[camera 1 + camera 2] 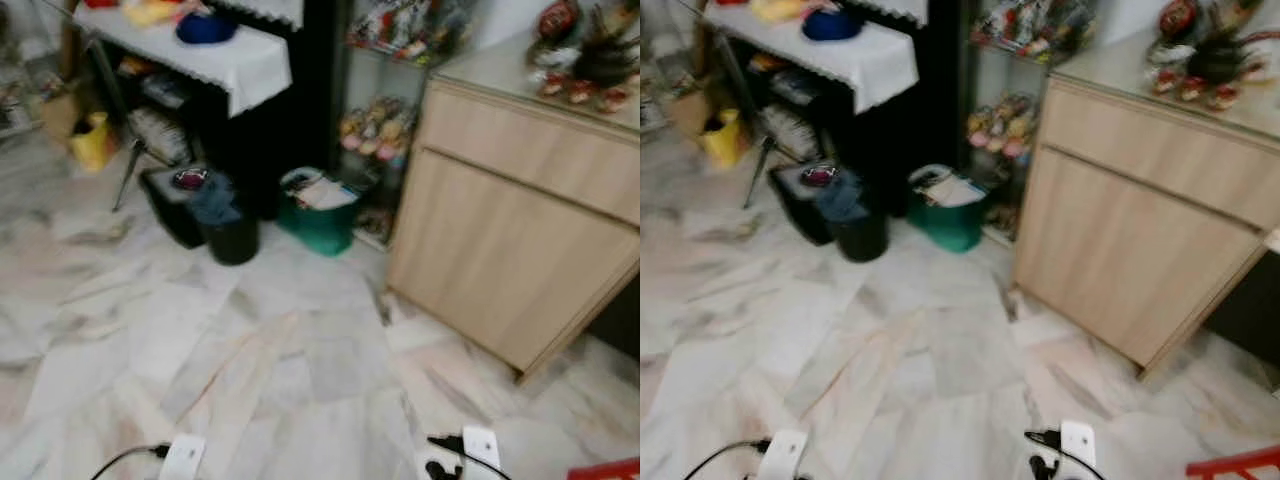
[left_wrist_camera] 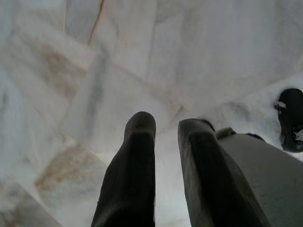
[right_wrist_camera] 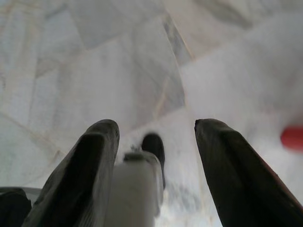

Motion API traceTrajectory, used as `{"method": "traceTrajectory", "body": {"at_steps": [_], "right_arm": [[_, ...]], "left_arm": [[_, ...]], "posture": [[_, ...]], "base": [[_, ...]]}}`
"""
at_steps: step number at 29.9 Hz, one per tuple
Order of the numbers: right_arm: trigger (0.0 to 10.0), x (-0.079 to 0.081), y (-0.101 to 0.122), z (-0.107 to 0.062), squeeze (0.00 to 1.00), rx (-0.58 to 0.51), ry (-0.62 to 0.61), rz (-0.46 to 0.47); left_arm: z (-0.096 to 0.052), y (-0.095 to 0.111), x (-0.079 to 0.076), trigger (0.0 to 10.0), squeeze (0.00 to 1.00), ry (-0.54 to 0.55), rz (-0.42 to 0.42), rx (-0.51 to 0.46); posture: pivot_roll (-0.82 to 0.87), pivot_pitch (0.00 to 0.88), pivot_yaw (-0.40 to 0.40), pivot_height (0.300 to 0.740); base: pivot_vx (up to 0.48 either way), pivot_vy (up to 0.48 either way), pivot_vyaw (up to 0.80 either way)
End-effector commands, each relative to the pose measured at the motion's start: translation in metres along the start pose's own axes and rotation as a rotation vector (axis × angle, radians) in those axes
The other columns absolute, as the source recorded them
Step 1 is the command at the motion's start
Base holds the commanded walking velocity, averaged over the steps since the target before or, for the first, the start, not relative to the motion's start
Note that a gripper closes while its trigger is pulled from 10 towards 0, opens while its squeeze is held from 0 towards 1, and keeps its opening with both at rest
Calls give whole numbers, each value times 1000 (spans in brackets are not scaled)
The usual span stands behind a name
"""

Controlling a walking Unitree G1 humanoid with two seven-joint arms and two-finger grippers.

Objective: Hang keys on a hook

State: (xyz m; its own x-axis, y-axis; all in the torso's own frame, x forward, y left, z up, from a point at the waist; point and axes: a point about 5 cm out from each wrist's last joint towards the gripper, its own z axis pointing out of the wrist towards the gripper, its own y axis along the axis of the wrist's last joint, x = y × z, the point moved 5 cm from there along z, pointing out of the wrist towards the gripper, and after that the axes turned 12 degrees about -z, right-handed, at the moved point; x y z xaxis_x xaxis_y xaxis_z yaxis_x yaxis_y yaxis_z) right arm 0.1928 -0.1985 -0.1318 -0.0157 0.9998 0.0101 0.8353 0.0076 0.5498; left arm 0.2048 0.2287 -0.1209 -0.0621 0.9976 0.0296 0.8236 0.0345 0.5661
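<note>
Looking down from the head, the views take in a pale marble floor (image 1: 300,380), blurred, with a long open stretch of tile running from the robot's feet toward the far clutter. Neither keys nor a hook can be made out in any view, so their look, their place and which way they point cannot be told. On the robot's right a light wooden cabinet (image 1: 520,230) juts onto the floor, its near corner ending beside the open tile; small red and dark ornaments (image 1: 585,60) sit along its top. Far ahead on the left a bench with a white cloth (image 1: 215,50) carries a blue object (image 1: 205,25) and stands above a black bin (image 1: 232,235). Just beside the bin is a green bin (image 1: 320,220) with papers in it, and a yellow container (image 1: 92,142) stands farther left. Between the benches' edge and the cabinet is a glass shelf of small toys (image 1: 375,125). The left end effector (image 2: 165,127) hangs over bare tile, its 2 black fingers close together with a narrow gap, pinching nothing. The right end effector (image 3: 156,130) also hangs over the floor, its 2 fingers spread wide apart and empty.
</note>
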Motion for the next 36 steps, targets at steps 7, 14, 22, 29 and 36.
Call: {"method": "traceTrajectory", "body": {"at_steps": [7,14,22,29,36], "right_arm": [[10000,-12,-10,-4,0,13,-14,32],[10000,11,-13,-1,0,25,6,30],[10000,21,-9,1,0,21,19,24],[10000,23,-7,2,0,19,19,22],[10000,15,-5,1,0,-5,4,43]], "left_arm": [[0,0,-2,10000,0,-9,24,10],[1,0,-7,10000,0,-17,21,10],[1,0,-7,10000,0,-15,22,8],[1,0,-7,10000,0,-12,20,7],[1,0,-7,10000,0,-13,21,7]], "posture": [[-35,0,33,730],[-32,0,26,730],[-30,0,24,730],[-28,0,24,730],[-28,0,25,730]], "base": [[0,0,-800],[0,0,-800],[0,0,-800],[0,0,-800],[0,0,-339]]}}
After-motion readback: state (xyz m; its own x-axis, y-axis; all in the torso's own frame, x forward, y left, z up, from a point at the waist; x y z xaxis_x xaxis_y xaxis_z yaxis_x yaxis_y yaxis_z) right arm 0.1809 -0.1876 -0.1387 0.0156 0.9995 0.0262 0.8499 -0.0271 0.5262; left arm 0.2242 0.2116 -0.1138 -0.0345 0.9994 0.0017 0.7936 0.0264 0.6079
